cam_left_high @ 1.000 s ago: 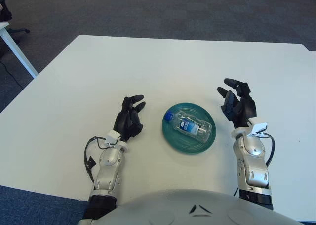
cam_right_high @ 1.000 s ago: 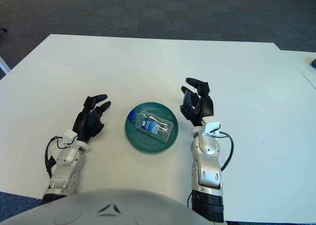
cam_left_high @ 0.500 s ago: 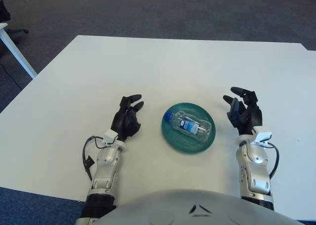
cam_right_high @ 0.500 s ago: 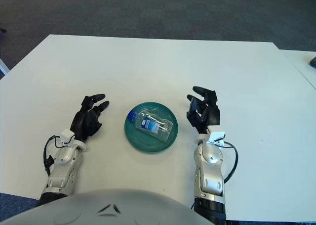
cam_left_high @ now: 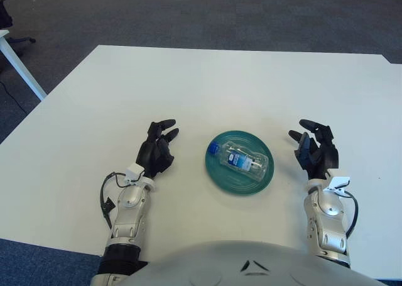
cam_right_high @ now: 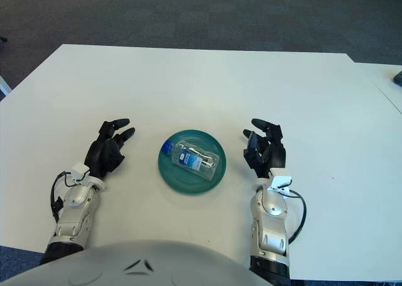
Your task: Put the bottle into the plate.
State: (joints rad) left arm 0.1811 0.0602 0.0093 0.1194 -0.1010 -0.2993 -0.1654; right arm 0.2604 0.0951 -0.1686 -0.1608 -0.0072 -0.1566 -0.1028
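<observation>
A small clear bottle [cam_left_high: 241, 158] with a blue cap and blue label lies on its side in the round teal plate [cam_left_high: 218, 174] near the table's front middle. My left hand [cam_left_high: 157, 149] rests above the table left of the plate, fingers relaxed and empty. My right hand [cam_left_high: 316, 151] is right of the plate, apart from it, fingers spread and holding nothing.
The white table [cam_left_high: 207, 91] stretches far behind the plate. Dark carpet lies beyond its far edge. A white table leg [cam_left_high: 22, 66] stands at the far left. My own torso fills the bottom edge of the view.
Both hands have drawn outward, the right one also back toward me, away from the plate. The bottle and plate have not moved.
</observation>
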